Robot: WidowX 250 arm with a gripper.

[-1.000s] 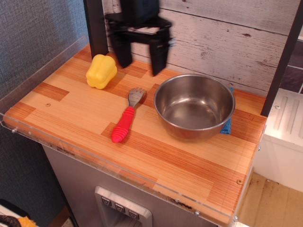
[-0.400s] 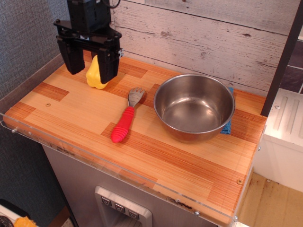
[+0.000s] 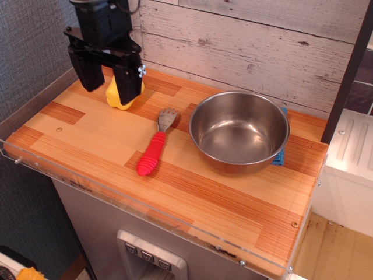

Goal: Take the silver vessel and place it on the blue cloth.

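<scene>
The silver vessel [image 3: 239,130], a large shiny steel bowl, stands upright at the right of the wooden tabletop. It sits on the blue cloth [image 3: 280,154], which shows only as a small blue edge at the bowl's right side. My gripper [image 3: 108,81] hangs at the far left back, well away from the bowl, above and in front of a yellow pepper toy. Its two black fingers are spread apart and hold nothing.
A yellow pepper toy [image 3: 121,94] sits at the back left, partly behind my fingers. A red-handled grey utensil [image 3: 155,146] lies left of the bowl. A clear plastic lip [image 3: 145,217] runs along the table's front edge. A black post [image 3: 347,76] stands at the right.
My gripper has swung from the back middle to the far left, over the yellow pepper. In the last half second it shifted slightly more. The bowl and utensil have not moved.
</scene>
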